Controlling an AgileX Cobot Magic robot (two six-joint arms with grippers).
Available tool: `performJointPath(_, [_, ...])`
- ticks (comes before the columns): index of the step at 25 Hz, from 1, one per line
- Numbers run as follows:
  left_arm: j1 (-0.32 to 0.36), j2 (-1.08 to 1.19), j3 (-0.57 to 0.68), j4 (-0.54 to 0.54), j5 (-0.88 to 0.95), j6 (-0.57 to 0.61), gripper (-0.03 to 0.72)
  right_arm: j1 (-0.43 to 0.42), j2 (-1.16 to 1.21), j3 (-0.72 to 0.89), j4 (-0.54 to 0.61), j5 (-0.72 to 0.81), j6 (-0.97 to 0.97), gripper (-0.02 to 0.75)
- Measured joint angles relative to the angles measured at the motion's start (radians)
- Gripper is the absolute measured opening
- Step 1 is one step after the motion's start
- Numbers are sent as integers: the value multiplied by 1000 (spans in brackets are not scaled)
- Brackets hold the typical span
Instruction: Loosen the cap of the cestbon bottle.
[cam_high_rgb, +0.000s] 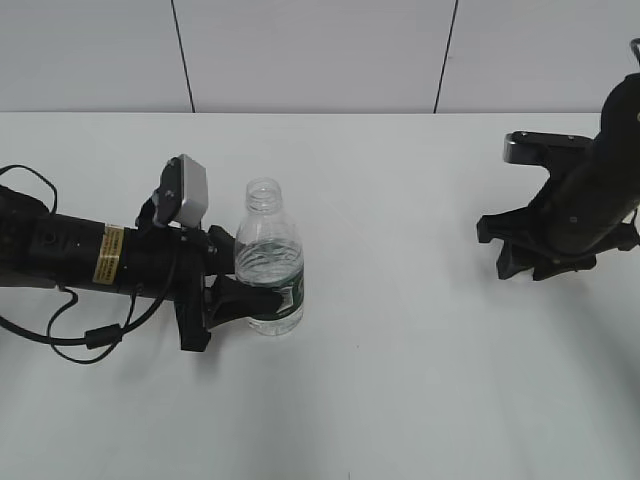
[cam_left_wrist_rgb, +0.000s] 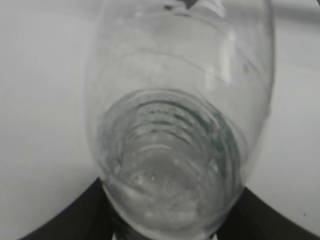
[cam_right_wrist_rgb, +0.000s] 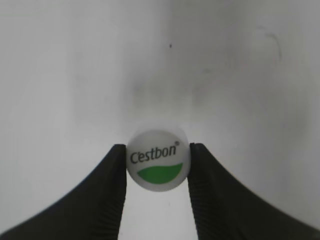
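Observation:
The cestbon bottle, clear with a dark green label band, stands upright on the white table, and its neck is open with no cap on it. My left gripper is shut on its lower body from the left. In the left wrist view the bottle fills the frame between the black jaws. My right gripper is far to the right, low over the table. In the right wrist view it is shut on the cap, white with a green half-disc and "Cestbon" text. The cap is hidden in the exterior view.
The white table runs back to a pale panelled wall. Black cables loop beside the left arm at the left edge. Nothing else stands on the table.

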Motion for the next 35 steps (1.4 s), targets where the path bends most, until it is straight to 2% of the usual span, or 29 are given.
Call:
performJointPath(3, [0,0,0,0,-1,0,337,0,46,0,2,-69,-1,298])
performJointPath(8, [0,0,0,0,-2,0,337,0,70,0,2,-88,-20,317])
performJointPath(13, [0,0,0,0,-1,0,337,0,71,0,2,-91,-37,533])
performJointPath(15, [0,0,0,0,-1,0,335,0,71,0,3,-91,-37,581])
performJointPath(17, [0,0,0,0,-2,0,340,0,71,0,3,-91,-37,592])
performJointPath(19, [0,0,0,0,-2,0,379,0,71,0,3,-91,-37,593])
performJointPath(24, [14,0,0,7,-15,-6,539,0,71,0,3,-91,-37,593])
performJointPath(26, [35,0,0,35,-20,-16,578,0,71,0,3,-90,-37,593])
performJointPath(32, [133,-5,0,245,-24,-145,587,0,25,0,2,-64,-56,593])
performJointPath(35, [193,-47,0,308,-23,-219,587,0,-40,0,2,-55,-63,593])
